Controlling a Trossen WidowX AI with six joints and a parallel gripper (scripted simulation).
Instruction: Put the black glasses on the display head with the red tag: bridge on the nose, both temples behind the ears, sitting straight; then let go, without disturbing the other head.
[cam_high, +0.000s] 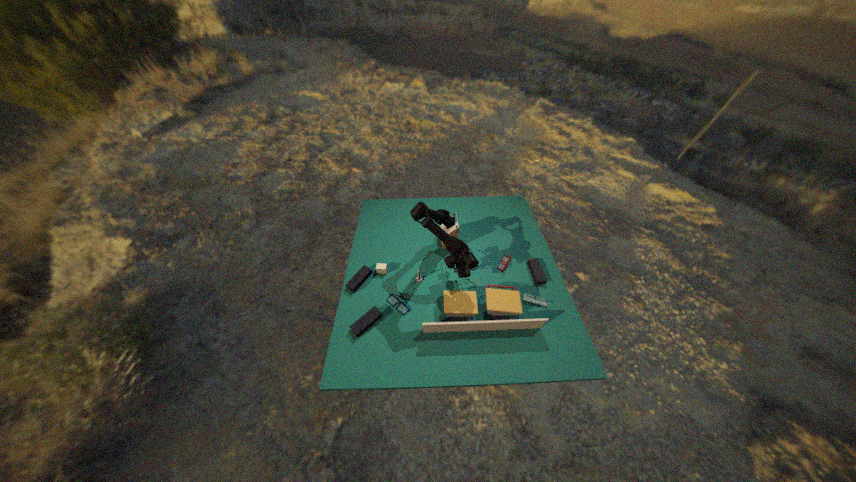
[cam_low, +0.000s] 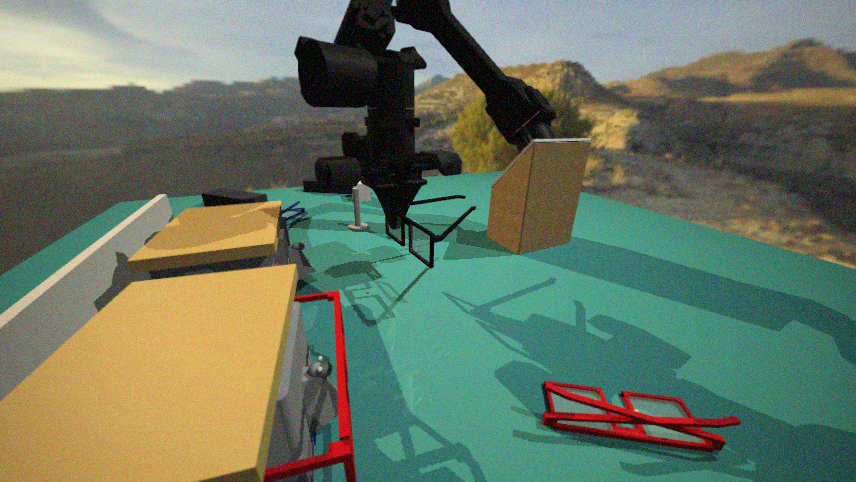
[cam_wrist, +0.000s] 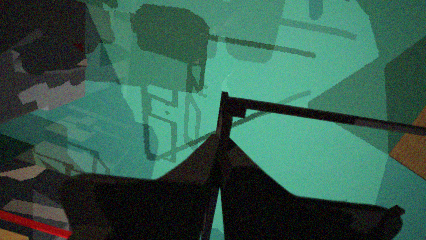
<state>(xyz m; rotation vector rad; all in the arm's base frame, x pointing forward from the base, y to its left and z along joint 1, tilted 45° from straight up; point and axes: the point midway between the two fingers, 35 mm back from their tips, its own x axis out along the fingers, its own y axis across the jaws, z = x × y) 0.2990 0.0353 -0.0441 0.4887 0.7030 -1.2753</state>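
Note:
My gripper (cam_low: 394, 225) (cam_wrist: 219, 141) is shut on the black glasses (cam_low: 431, 251) (cam_wrist: 226, 114), on the frame front. It holds them above the mat, lenses upright, both temples open and pointing away from the heads. The two display heads stand side by side under tan slabs. The far head's face (cam_low: 298, 247) is bare, and its slab (cam_high: 460, 302) (cam_low: 209, 230) is the left one in the top view. The near head's face (cam_low: 319, 366) has red glasses (cam_low: 342, 359) around it, below the other slab (cam_high: 503, 301) (cam_low: 179, 353). I cannot make out the red tag.
A pale wall (cam_high: 485, 325) (cam_low: 89, 263) stands behind the heads. A wooden block (cam_low: 545, 197), a small post (cam_high: 418, 276) (cam_low: 357, 209) and a white cube (cam_high: 380, 268) stand around. Folded red glasses (cam_high: 504, 262) (cam_low: 676, 422), blue glasses (cam_high: 397, 304) and dark cases (cam_high: 360, 278) (cam_high: 366, 321) (cam_high: 536, 271) lie about.

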